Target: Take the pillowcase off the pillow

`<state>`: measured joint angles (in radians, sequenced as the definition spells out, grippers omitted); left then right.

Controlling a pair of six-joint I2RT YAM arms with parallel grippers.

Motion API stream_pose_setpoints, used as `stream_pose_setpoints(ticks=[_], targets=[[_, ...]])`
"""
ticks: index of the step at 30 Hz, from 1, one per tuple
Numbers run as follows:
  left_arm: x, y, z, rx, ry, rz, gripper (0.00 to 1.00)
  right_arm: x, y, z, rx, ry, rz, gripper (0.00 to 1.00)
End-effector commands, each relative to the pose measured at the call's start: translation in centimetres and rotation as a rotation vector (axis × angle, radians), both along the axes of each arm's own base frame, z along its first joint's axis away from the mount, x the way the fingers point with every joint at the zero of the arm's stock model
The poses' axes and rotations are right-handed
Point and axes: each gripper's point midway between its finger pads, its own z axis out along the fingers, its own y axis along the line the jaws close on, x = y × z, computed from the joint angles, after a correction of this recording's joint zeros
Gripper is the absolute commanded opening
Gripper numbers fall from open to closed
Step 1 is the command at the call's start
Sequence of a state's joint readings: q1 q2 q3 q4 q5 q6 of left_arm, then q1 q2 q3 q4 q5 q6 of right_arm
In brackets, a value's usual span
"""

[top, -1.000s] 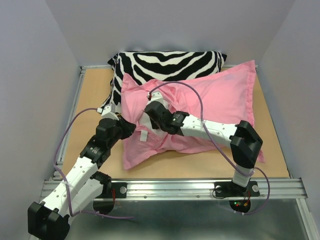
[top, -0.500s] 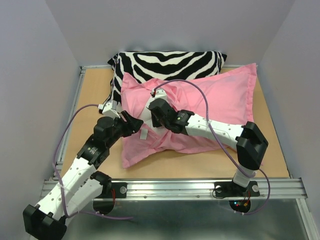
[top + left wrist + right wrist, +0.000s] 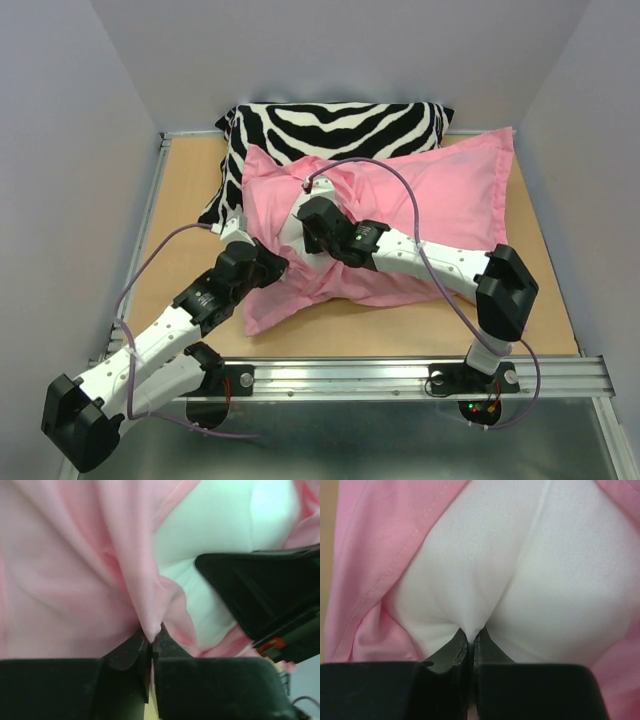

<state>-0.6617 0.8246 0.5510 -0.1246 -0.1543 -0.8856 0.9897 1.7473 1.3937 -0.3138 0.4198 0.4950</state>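
Note:
The pink satin pillowcase (image 3: 440,200) lies across the table with the white pillow (image 3: 292,228) showing through its open left end. My left gripper (image 3: 278,268) is shut on a fold of the pillowcase (image 3: 125,570) at the opening's near edge. My right gripper (image 3: 308,222) is shut on a pinch of the white pillow (image 3: 520,570) inside the opening, with pink pillowcase (image 3: 370,555) edges around it. In the left wrist view the pillow (image 3: 220,535) shows beside the right arm.
A black-and-white zebra-striped cushion (image 3: 330,125) lies behind the pillowcase at the back of the table. The wooden table (image 3: 185,200) is bordered by grey walls, with a metal rail (image 3: 350,375) along the near edge.
My left gripper has moved right and closed on the pillowcase edge. My right gripper shifted slightly toward the back, still gripping the pillow.

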Motion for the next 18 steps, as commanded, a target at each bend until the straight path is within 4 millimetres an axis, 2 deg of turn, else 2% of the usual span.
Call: stream_pose_setpoints(ticks=[1, 2, 5, 6, 8, 9, 12, 13, 18], targets=[[-0.7, 1.3, 0.2, -0.067, -0.022, 0.073, 0.03, 1.7, -1.1, 5.9, 0.067, -0.131, -0.09, 0.01], [-1.1, 1.5, -0.3, -0.071, -0.01, 0.076, 0.0, 2.6, -1.3, 8.0, 0.084, -0.164, -0.113, 0.0], [-2.0, 2.0, -0.9, -0.069, 0.004, 0.075, 0.0, 3.8, -2.6, 11.4, 0.081, -0.216, -0.164, 0.01], [-2.2, 2.2, -1.4, -0.066, 0.017, 0.079, 0.0, 4.4, -2.7, 14.1, 0.107, -0.254, -0.177, 0.01], [-2.6, 2.6, -2.2, -0.055, 0.037, 0.088, 0.0, 5.1, -3.7, 16.5, 0.083, -0.3, -0.214, 0.01], [-2.8, 2.9, -2.6, -0.054, 0.045, 0.098, 0.0, 5.5, -4.1, 19.1, 0.1, -0.33, -0.234, 0.01], [-3.4, 3.6, -3.8, -0.051, 0.065, 0.12, 0.0, 6.1, -6.0, 22.4, 0.089, -0.384, -0.287, 0.01], [-3.6, 3.7, -3.6, -0.069, 0.059, 0.129, 0.0, 6.3, -7.2, 24.2, 0.1, -0.407, -0.32, 0.0], [-4.2, 4.5, -4.2, -0.085, 0.071, 0.158, 0.0, 6.6, -11.5, 28.1, 0.104, -0.462, -0.397, 0.0]])
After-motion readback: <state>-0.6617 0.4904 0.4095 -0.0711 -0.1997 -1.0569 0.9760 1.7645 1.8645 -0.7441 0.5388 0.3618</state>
